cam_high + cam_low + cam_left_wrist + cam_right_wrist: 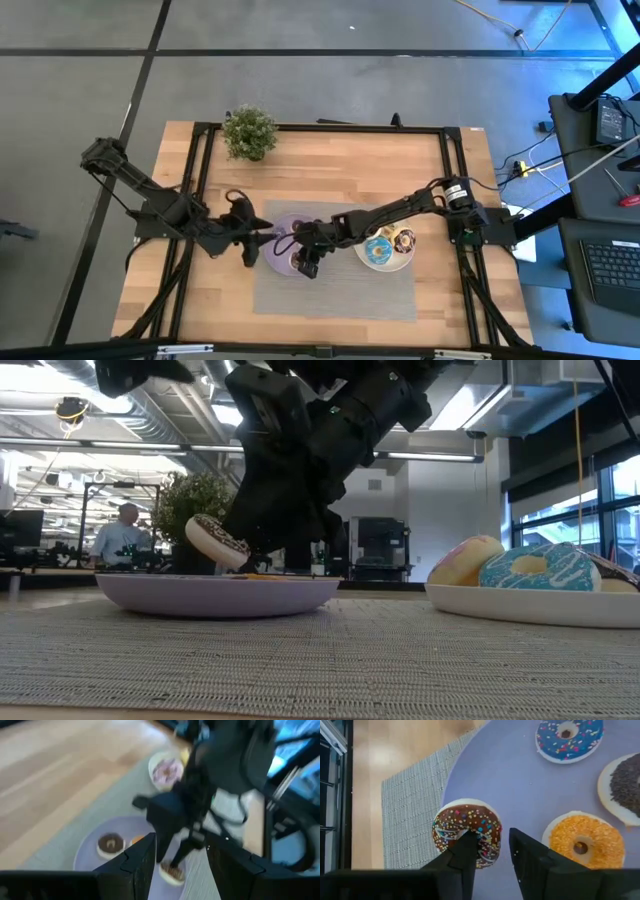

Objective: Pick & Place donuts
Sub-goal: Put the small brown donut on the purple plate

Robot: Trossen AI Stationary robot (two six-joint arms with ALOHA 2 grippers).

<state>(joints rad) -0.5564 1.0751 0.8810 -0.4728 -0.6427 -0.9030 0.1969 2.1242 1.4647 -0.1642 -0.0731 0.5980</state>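
Left wrist view motion-blurred; low view backlit by windows.

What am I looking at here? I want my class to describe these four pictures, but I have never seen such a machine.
It is a robot with two dark arms at a wooden table. One picture looks straight down, one looks level across the table top, and two come from cameras on the arms' wrists. On a grey mat lie a lilac plate and a white plate, both holding toy donuts; a small plant stands nearby. The right end effector is down at a chocolate donut with sprinkles on the lilac plate; whether it grips it is unclear. The left end effector is moving, open and empty beside that plate.
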